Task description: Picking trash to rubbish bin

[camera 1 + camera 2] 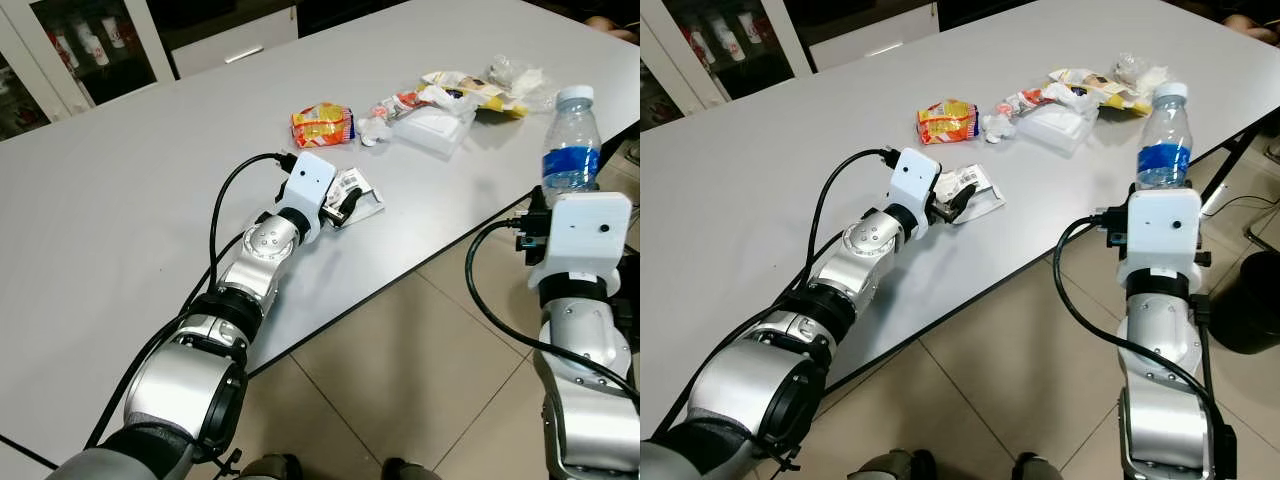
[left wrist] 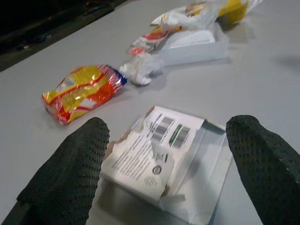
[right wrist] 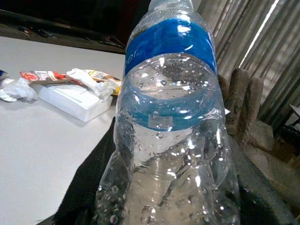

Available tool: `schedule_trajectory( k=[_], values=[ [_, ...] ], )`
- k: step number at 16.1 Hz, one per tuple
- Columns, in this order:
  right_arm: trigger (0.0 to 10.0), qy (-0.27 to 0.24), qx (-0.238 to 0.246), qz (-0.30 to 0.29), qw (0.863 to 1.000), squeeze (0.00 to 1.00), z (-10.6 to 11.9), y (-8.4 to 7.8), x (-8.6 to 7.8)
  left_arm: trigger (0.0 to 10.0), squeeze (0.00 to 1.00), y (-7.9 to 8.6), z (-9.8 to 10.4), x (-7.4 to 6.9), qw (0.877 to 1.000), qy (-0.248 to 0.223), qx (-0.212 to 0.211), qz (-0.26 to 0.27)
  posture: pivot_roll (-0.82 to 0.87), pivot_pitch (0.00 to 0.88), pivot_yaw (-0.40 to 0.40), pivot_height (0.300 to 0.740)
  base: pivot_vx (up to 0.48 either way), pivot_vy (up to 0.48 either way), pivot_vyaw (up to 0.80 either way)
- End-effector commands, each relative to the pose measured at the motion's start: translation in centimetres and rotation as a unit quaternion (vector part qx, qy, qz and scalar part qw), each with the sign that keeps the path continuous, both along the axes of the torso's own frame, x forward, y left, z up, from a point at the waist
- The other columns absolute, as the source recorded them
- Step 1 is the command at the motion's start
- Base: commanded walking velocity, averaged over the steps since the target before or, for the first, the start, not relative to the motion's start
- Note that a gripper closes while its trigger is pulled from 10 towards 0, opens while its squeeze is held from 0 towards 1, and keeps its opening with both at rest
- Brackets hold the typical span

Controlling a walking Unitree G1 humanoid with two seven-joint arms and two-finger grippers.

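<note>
Two silver arms reach over a pale grey table (image 1: 120, 200) strewn with trash. The left gripper (image 1: 345, 205) sits low over the table near its front edge, its two black fingers (image 2: 70, 173) spread apart on either side of a torn white cardboard packet with barcodes and printed text (image 2: 154, 154), which lies flat on the tabletop between them; the pads do not touch it. Just beyond the packet lies a red and yellow foil snack wrapper (image 1: 322, 124), and beside that a small crumpled white tissue (image 2: 140, 71).

Farther back on the table stands a white rectangular foam tray (image 1: 435, 128), with a red and white torn wrapper (image 1: 395, 103) at its near end and a heap of yellow and clear plastic wrappers (image 1: 478, 88) behind it.

The right gripper (image 1: 1160, 195) is held off the table's edge, above the tiled floor (image 1: 400, 380), and is closed on a clear plastic water bottle with a blue label and a white cap (image 1: 571, 140). The bottle is upright, its lower body crumpled and beaded with droplets inside, as the right wrist view shows. Glass-fronted cabinets (image 1: 70, 50) stand behind the table, at the far left.
</note>
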State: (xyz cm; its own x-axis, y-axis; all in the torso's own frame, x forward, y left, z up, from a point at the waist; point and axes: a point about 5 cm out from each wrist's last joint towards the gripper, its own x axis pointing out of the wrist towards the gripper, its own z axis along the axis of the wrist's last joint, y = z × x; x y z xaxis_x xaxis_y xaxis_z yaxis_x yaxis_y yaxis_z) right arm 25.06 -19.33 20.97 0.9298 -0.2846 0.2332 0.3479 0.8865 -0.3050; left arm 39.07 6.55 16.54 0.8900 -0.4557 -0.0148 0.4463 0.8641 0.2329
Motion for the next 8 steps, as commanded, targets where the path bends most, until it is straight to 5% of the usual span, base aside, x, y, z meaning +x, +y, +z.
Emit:
schedule_trajectory(
  k=[1, 3, 4, 5, 8],
  values=[
    [10.0, -0.006, 0.003, -0.002, 1.0, 0.0, 0.2, 0.4, -0.3, 10.0, 1.0, 0.2, 0.6, 0.5, 1.0, 0.002, 0.007, 0.025, 0.06, 0.161, 0.099, 0.74, 0.0, 0.0, 0.0],
    [10.0, -0.006, 0.008, 0.003, 1.0, 0.0, 0.2, 0.7, -0.2, 10.0, 1.0, 0.2, 0.6, 0.7, 0.999, 0.008, 0.006, 0.046, 0.05, 0.164, 0.099, 0.74, 0.0, 0.0, 0.0],
    [10.0, 0.003, 0.011, 0.007, 1.0, 0.0, 0.0, 0.8, -0.3, 10.0, 0.26, 0.1, 0.6, 0.7, 0.999, 0.014, 0.002, 0.049, 0.05, 0.165, 0.099, 0.74, 0.0, 0.0, 0.0],
    [10.0, 0.02, 0.016, 0.005, 1.0, 0.0, -0.5, 0.7, -0.6, 10.0, 0.0, 0.2, 0.6, 0.8, 0.998, 0.023, -0.007, 0.052, 0.05, 0.169, 0.099, 0.74, 0.0, 0.0, 0.0],
    [10.0, 0.062, 0.022, -0.019, 0.998, 0.0, -1.8, 0.2, -1.3, 10.0, 0.0, 0.6, 0.6, 0.9, 0.997, 0.03, -0.015, 0.066, 0.04, 0.176, 0.098, 0.74, 0.0, 0.0, 0.0]
  ],
)
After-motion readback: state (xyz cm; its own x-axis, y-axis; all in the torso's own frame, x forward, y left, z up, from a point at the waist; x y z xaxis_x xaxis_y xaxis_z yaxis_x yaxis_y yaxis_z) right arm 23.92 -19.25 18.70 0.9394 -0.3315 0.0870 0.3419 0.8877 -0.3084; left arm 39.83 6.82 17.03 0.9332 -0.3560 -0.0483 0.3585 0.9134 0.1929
